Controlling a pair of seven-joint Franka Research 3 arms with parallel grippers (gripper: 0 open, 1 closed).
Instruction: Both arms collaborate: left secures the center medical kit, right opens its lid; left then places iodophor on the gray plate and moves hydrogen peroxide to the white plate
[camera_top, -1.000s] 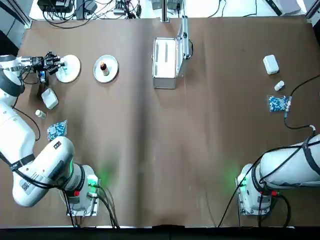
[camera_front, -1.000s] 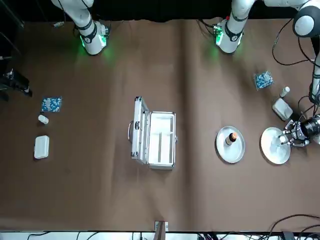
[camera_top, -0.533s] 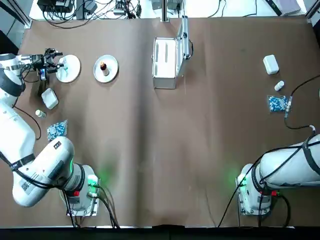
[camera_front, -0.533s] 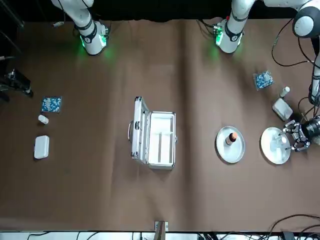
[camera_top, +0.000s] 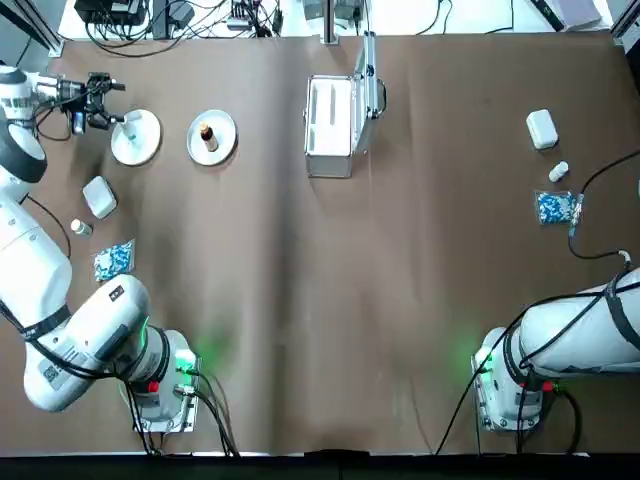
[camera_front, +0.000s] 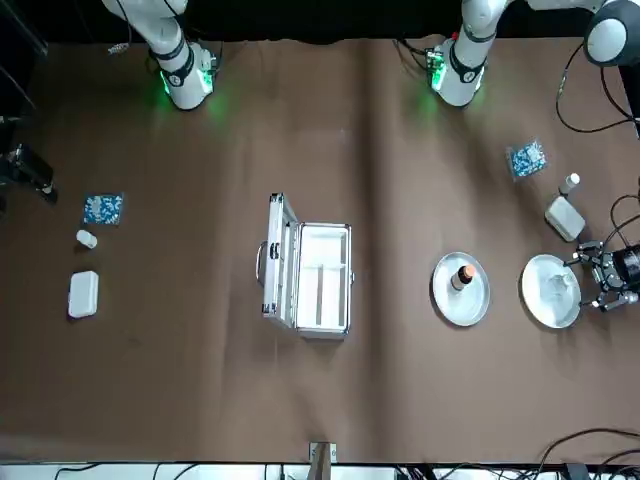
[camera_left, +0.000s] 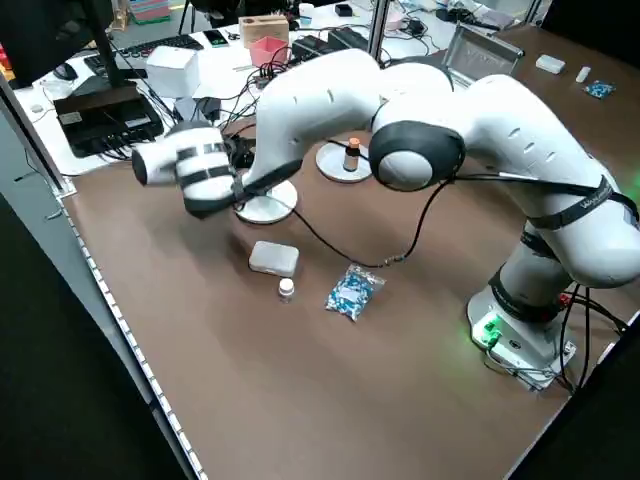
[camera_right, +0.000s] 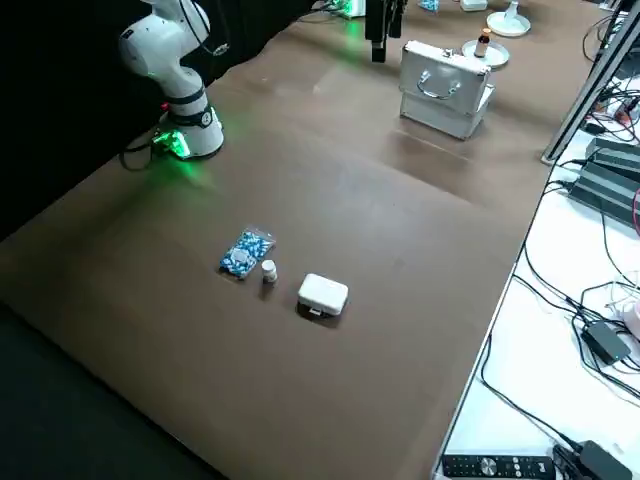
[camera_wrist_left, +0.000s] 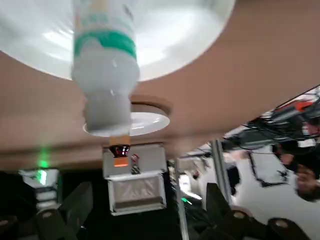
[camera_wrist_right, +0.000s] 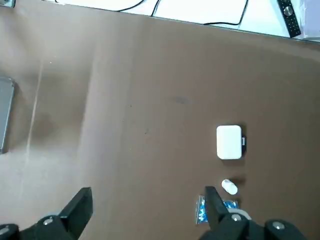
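Hovering beside the white plate (camera_top: 136, 137) at the bench's (camera_top: 320, 300) far left corner, the left gripper (camera_top: 97, 100) has its fingers (camera_wrist_left: 75, 207) spread wide and holds nothing, just off the plate's outer edge. The hydrogen peroxide (camera_wrist_left: 105, 60) stands upright on the white plate, its teal band plain in the left wrist view, apart from both fingers. Just right of that plate lies the gray plate (camera_top: 212, 136), with the iodophor (camera_top: 207, 132) standing upright in its well. Nearer the robot on this side lie a small white box (camera_top: 99, 196), a white vial (camera_top: 80, 228) and a blue packet (camera_top: 114, 259). At the middle of the far edge sits the kit (camera_top: 331, 127), its lid (camera_top: 369, 76) swung up and standing on its right side, handle facing outward. Toward the right edge lie another white box (camera_top: 541, 128), another vial (camera_top: 558, 172) and another blue packet (camera_top: 556, 207). The right gripper (camera_wrist_right: 145, 212) hangs high above that side of the bench, fingers wide apart and empty.
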